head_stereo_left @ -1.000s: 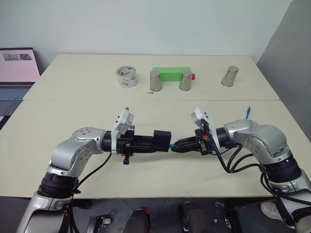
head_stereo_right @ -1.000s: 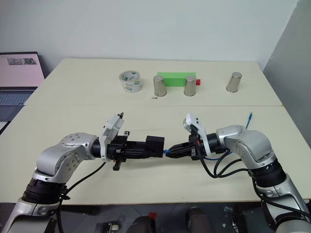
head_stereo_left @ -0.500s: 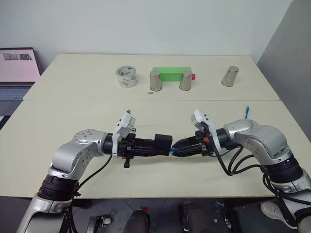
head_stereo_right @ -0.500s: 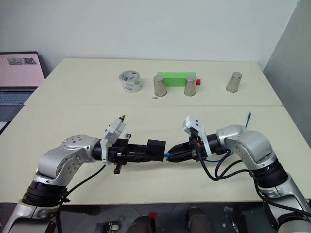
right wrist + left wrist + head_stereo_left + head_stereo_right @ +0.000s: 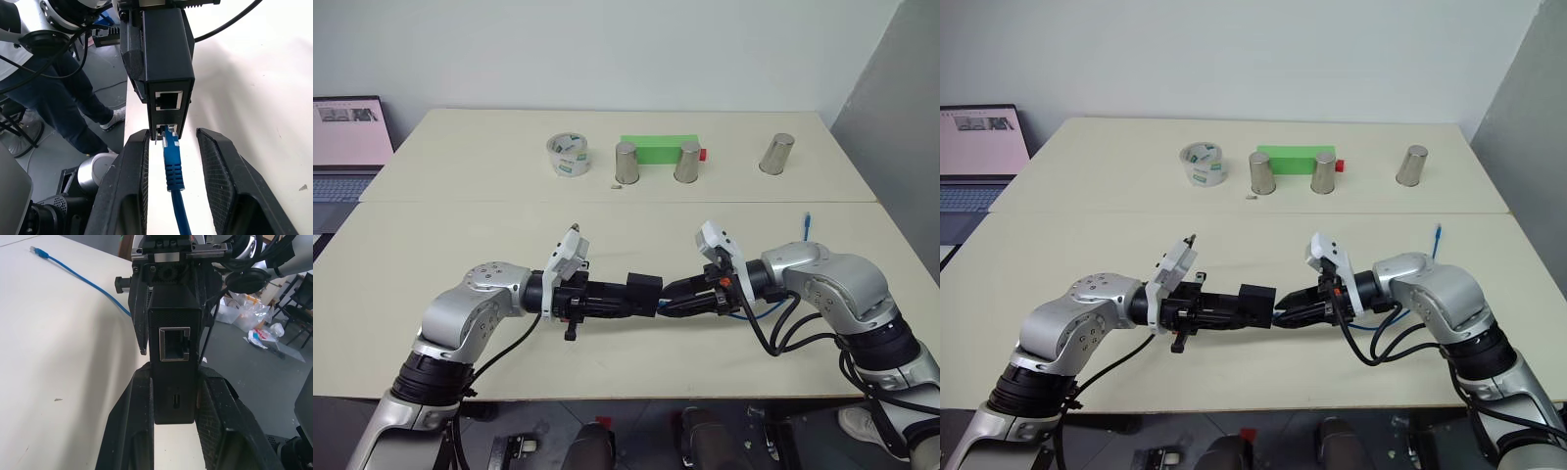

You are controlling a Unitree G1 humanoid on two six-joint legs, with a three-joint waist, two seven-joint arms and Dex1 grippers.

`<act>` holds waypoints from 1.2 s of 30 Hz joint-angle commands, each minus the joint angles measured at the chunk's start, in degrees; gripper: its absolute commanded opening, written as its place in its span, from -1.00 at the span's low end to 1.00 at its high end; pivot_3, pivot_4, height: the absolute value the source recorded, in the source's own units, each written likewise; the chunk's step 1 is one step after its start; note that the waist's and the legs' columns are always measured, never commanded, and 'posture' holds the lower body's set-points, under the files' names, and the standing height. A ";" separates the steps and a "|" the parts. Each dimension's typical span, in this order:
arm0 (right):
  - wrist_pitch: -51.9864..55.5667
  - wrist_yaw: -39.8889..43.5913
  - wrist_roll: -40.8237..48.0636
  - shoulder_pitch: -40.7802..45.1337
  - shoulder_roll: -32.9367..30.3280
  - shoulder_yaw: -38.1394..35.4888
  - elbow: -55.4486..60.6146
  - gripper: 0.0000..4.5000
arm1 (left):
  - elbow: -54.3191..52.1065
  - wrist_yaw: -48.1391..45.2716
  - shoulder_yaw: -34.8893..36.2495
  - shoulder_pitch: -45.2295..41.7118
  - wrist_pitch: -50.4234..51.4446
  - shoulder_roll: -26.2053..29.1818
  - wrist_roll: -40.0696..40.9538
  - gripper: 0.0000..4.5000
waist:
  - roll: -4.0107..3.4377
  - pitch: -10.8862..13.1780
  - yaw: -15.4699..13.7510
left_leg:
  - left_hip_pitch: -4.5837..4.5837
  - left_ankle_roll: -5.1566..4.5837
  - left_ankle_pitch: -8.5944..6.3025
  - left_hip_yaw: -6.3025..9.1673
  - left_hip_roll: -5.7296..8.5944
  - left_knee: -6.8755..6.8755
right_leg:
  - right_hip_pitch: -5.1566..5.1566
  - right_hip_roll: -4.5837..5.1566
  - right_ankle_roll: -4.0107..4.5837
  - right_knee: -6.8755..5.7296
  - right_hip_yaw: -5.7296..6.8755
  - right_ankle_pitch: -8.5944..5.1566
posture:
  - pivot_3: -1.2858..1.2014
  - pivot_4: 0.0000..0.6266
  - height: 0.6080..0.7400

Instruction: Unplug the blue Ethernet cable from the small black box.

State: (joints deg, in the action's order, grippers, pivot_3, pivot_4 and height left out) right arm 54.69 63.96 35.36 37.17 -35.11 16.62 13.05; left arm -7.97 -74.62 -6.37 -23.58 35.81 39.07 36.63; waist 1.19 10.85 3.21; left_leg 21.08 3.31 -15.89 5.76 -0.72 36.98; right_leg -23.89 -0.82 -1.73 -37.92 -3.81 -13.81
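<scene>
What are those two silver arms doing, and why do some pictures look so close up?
Those are a robot's two arms. Two pictures come from cameras in its head, looking down over a table. The two close-up pictures come from little cameras on its wrists.

The left gripper has its jaws shut on the small black box, holding it above the table. The right gripper has its jaws open on either side of the blue Ethernet cable, whose plug still sits in the box.

Farther back on the table stand three steel cups, a roll of tape and a green block. A laptop sits off to the left.
</scene>
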 commanded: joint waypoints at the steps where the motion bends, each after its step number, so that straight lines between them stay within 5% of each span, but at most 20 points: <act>1: -0.71 0.81 0.12 0.58 -0.39 -0.45 0.76 -0.50 | -1.03 -0.56 0.65 -0.33 -0.87 -0.02 0.20 -0.66 | 0.00 0.00 0.00 | 0.00 0.00 0.00 0.00 0.00 0.00 | 0.00 0.00 0.00 0.00 0.00 0.00 | 0.03 -0.52 1.00; 6: -1.66 2.45 -0.68 0.47 -1.43 0.28 0.81 -0.97 | -0.75 -0.72 0.77 -0.39 -1.02 0.07 0.13 -0.66 | 0.00 0.00 0.00 | 0.01 0.00 0.00 0.00 0.00 0.00 | -0.01 0.00 0.00 0.00 0.00 0.00 | 0.03 -0.52 1.00; 30: -7.21 4.64 -7.40 0.23 -6.29 1.27 -4.70 -0.98 | 1.21 -1.30 2.87 1.43 -2.64 5.22 -2.70 -0.66 | 0.00 0.00 0.00 | 0.17 0.00 0.00 -0.02 0.00 0.01 | -0.20 0.00 0.00 -0.03 -0.01 0.00 | 0.03 -0.52 1.00; 36: -22.67 -13.56 -19.47 4.60 3.28 -2.34 -22.95 -0.98 | 1.29 3.99 5.40 3.46 -3.39 4.01 -3.80 -0.66 | 0.02 0.02 0.33 | 0.15 0.00 0.00 -0.14 -0.03 0.04 | -0.22 -0.01 -0.04 -0.08 -0.11 0.04 | 0.03 -0.52 1.00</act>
State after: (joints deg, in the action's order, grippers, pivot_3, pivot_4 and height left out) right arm 38.48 57.10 20.47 39.45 -33.16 16.84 -4.93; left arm -6.02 -72.50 -3.67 -20.40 33.27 43.33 33.01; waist 1.21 10.87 3.54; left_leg 21.25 3.31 -15.88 5.62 -0.72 37.02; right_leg -24.14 -0.82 -1.79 -38.02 -3.96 -13.76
